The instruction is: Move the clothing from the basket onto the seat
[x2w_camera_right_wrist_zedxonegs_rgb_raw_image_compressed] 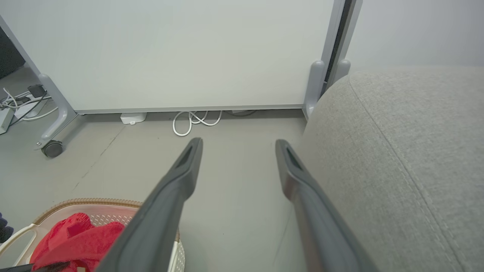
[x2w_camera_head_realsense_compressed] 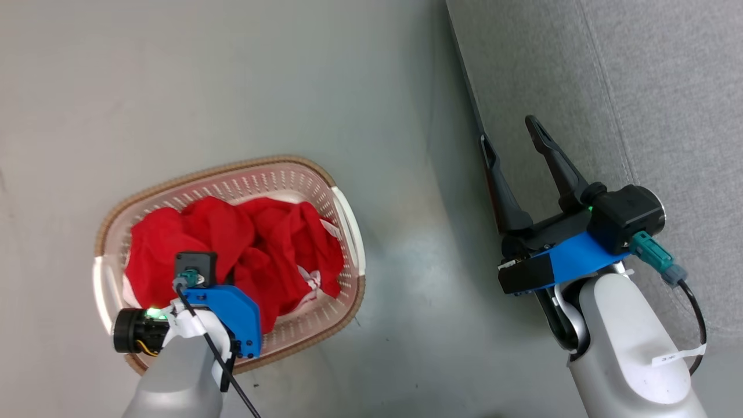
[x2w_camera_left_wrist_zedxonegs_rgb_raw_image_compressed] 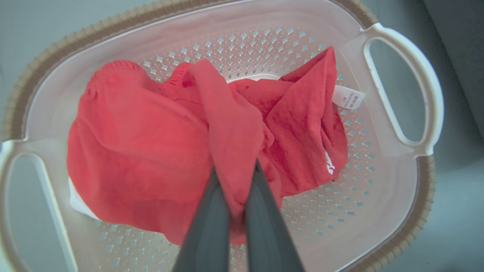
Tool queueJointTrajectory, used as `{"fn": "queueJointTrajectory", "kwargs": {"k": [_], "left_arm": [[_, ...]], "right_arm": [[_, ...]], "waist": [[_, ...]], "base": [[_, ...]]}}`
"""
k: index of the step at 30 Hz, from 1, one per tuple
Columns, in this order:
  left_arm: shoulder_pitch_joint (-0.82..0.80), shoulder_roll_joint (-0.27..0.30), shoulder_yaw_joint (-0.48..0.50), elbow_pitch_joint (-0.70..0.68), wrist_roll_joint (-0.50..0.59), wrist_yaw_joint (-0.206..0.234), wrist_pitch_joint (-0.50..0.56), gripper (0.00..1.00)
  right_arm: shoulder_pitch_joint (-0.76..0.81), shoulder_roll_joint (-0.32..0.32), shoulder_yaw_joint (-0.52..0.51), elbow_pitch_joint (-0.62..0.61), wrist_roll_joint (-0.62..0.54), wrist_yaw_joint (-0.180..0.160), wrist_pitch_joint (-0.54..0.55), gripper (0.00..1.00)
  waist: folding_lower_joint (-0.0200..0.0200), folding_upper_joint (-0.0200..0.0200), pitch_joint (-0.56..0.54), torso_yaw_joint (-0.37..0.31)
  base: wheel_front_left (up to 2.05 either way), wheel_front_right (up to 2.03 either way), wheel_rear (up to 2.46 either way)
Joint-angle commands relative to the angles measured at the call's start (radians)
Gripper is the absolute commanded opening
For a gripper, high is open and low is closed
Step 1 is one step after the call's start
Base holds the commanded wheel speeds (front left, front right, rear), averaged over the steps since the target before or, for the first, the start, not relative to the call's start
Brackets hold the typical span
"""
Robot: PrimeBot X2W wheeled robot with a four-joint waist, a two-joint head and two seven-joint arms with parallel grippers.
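The red clothing (x2w_camera_head_realsense_compressed: 232,255) lies bunched in the cream basket (x2w_camera_head_realsense_compressed: 342,209) on the floor; it also shows as clothing (x2w_camera_left_wrist_zedxonegs_rgb_raw_image_compressed: 143,143) inside the basket (x2w_camera_left_wrist_zedxonegs_rgb_raw_image_compressed: 401,113). My left gripper (x2w_camera_left_wrist_zedxonegs_rgb_raw_image_compressed: 235,166) reaches down into the pile, its two dark fingers (x2w_camera_left_wrist_zedxonegs_rgb_raw_image_compressed: 211,223) pinched shut on a raised fold of the red fabric. In the head view its fingers are hidden under the blue wrist mount (x2w_camera_head_realsense_compressed: 232,307). My right gripper (x2w_camera_head_realsense_compressed: 514,130) hangs open and empty over the edge of the grey seat (x2w_camera_head_realsense_compressed: 638,87), also seen as the right gripper (x2w_camera_right_wrist_zedxonegs_rgb_raw_image_compressed: 238,145) beside the seat (x2w_camera_right_wrist_zedxonegs_rgb_raw_image_compressed: 397,151).
Grey floor (x2w_camera_head_realsense_compressed: 232,75) surrounds the basket. A white panel on castors (x2w_camera_right_wrist_zedxonegs_rgb_raw_image_compressed: 189,56) stands beyond it, with white cables (x2w_camera_right_wrist_zedxonegs_rgb_raw_image_compressed: 193,122) at its foot. A white care label (x2w_camera_left_wrist_zedxonegs_rgb_raw_image_compressed: 348,97) sticks out of the clothing.
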Motion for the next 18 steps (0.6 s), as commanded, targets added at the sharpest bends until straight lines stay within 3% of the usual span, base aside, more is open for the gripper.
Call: {"fn": "queueJointTrajectory", "kwargs": {"k": [1,8,18], "left_arm": [[0.011,-0.007,-0.010,0.001,-0.007,-0.008,-0.012,0.00],[0.034,-0.022,-0.062,-0.014,-0.006,-0.035,-0.032,0.00],[0.118,-0.023,-0.267,-0.160,-0.110,-0.071,-0.033,0.00]], "right_arm": [[0.018,-0.004,-0.008,0.009,-0.016,0.000,0.006,1.00],[0.069,-0.004,-0.024,0.034,-0.060,0.000,0.037,1.00],[0.199,-0.004,-0.047,0.055,-0.056,0.000,0.077,1.00]], "waist": [[0.0000,0.0000,-0.064,0.036],[0.0000,0.0000,-0.195,0.092],[0.0000,0.0000,-0.423,0.165]], "base": [[0.00,0.00,0.00],[0.00,0.00,0.00],[0.00,0.00,0.00]]}}
